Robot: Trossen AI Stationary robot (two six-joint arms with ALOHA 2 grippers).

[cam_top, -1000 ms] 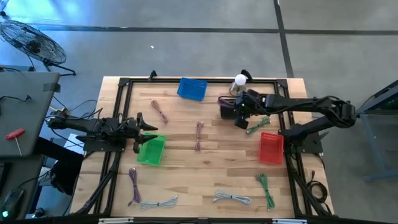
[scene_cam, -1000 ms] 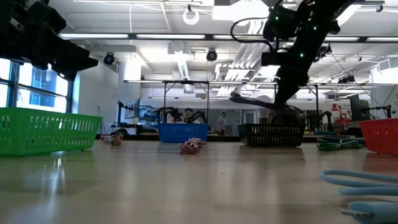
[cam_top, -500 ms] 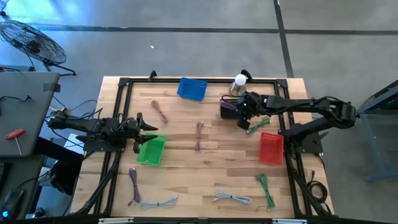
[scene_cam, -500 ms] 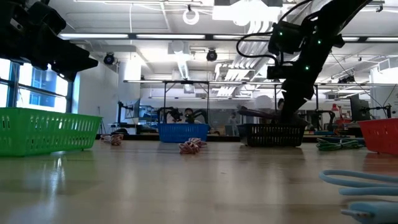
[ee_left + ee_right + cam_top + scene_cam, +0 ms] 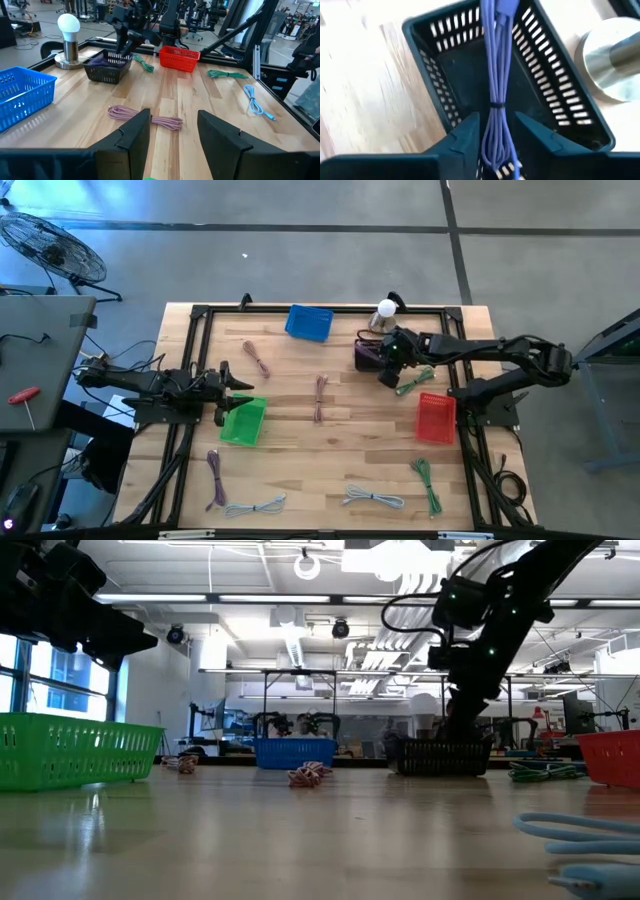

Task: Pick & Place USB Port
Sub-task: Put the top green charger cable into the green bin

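The right gripper [image 5: 495,145], fingers parted around the purple cable bundle [image 5: 495,75], releases it into the black basket [image 5: 555,95]; next, lift clear.

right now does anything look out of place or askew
Only the purple cable: it lies lengthwise over the black basket, one end poking past the rim, its bundle between the right gripper's fingers. Baskets upright, other cables flat on the table.

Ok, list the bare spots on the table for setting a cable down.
Bare wood lies between the green basket and the pink cable, and between that cable and the red basket. It is crowded around the black basket, under the right gripper.
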